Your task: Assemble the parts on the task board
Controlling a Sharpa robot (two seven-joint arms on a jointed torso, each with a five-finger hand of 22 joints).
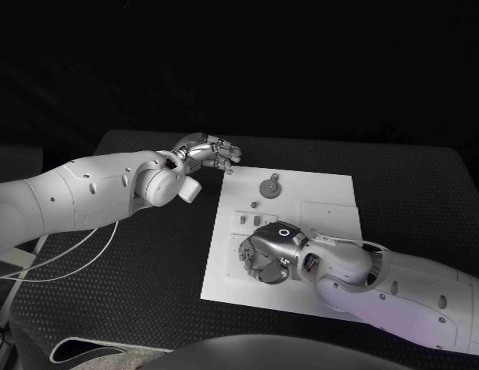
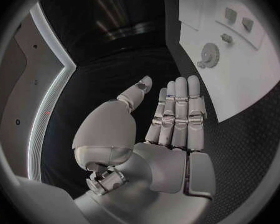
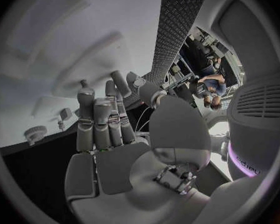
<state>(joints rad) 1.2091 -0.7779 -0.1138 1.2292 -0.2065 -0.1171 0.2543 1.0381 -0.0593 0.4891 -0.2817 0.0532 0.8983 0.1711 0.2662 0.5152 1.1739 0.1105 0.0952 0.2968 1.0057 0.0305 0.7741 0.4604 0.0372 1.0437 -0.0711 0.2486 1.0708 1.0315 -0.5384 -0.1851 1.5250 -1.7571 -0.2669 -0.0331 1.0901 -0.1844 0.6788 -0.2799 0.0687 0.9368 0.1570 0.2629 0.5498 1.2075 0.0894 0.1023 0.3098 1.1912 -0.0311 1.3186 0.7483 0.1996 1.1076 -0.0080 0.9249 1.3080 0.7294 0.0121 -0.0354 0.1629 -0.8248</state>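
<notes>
Head view, left hand: the left hand (image 1: 204, 152) is hovering at the far left corner of the task board (image 1: 330, 202), over the black bench (image 1: 139, 254).
Left hand state: in the left wrist view its fingers (image 2: 179, 109) are lying straight and side by side, holding nothing, touching nothing.
Gear part: a small toothed disc (image 1: 269, 186) is lying flat on the board's far half, near the left hand.
Handling: it is looking light, stiff and thin; a judgement only, pinching its rim would suit best.
Small parts: little pieces (image 1: 244, 220) are sitting mid-board.
Right hand: the right hand (image 1: 267, 254) is hanging over the board's near left part, fingers loosely curled, apart, gripping nothing.
</notes>
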